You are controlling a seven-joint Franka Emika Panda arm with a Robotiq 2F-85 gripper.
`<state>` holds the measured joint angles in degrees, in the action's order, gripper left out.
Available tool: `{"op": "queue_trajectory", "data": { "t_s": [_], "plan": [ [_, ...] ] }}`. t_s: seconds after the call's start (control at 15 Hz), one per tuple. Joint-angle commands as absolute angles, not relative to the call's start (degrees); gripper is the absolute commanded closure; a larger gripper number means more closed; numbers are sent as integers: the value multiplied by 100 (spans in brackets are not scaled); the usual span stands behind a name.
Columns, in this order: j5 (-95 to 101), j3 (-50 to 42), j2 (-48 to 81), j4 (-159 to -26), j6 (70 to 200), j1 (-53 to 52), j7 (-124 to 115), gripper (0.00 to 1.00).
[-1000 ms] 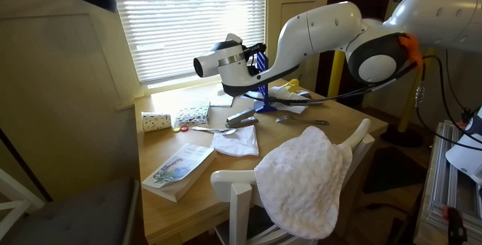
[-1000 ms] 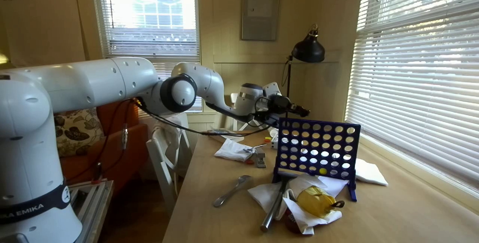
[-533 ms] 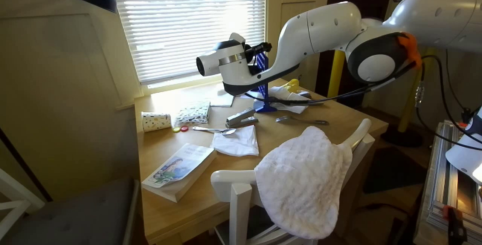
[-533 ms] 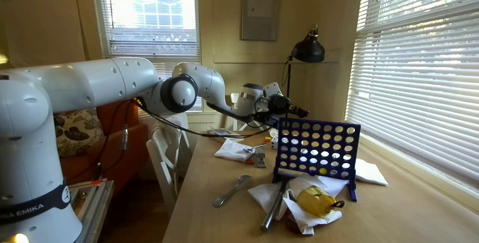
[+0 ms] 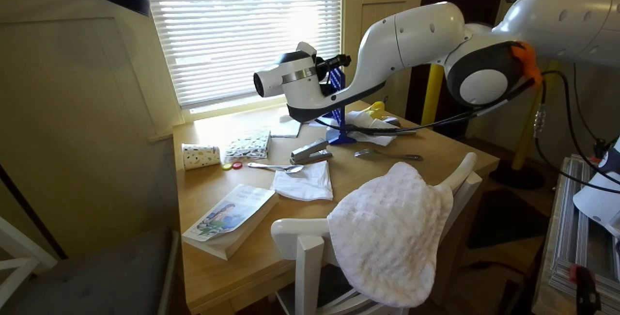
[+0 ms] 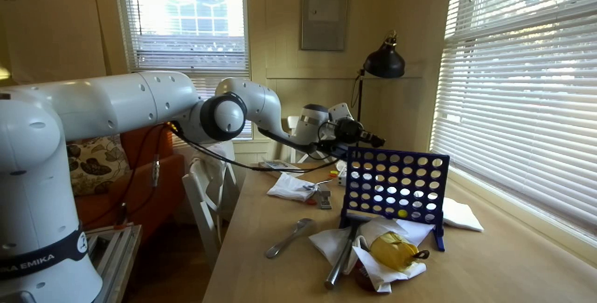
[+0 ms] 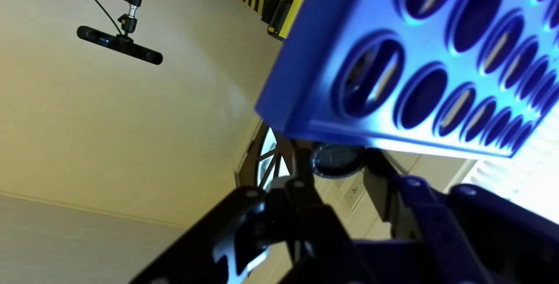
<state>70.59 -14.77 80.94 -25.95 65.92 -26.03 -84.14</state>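
Note:
A dark round disc (image 7: pixel 338 161) is pinched between the fingertips of my gripper (image 7: pixel 341 157); its colour is hard to tell in the shade. Right in front of it in the wrist view stretches the blue upright game frame (image 7: pixel 314 78) with rows of round holes, near one top corner. In an exterior view my gripper (image 6: pixel 377 141) hangs just above the top edge of the frame (image 6: pixel 396 154), and a yellow disc (image 6: pixel 402 213) shows in the frame's bottom row. Whether the held disc touches the frame cannot be told. The gripper (image 5: pixel 343 60) is also above the frame (image 5: pixel 337 80).
Around the frame lie a stapler (image 5: pixel 309 151), a fork (image 5: pixel 389 154), a hammer (image 6: pixel 343 258), a yellow bag (image 6: pixel 394 251) on paper, a spoon (image 5: pixel 276 166) on a napkin (image 5: pixel 310 186), red disc (image 5: pixel 237 165), cup (image 5: pixel 200 156), patterned box (image 5: pixel 248 145) and book (image 5: pixel 230 218). A window borders the table.
The gripper has turned and shifted slightly, toward the right above the frame in an exterior view, mostly in the first half second. The disc grip and table items look unchanged.

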Motion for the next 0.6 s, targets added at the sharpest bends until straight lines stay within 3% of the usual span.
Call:
{"op": "queue_trajectory", "data": {
  "t_s": [0.0,0.53],
  "plan": [
    [7015,-1444,8123,-2507,6972,-2660,-8453,90],
    [6906,-1363,8177,-2513,7568,-2800,-8282,90]
  ]
}}
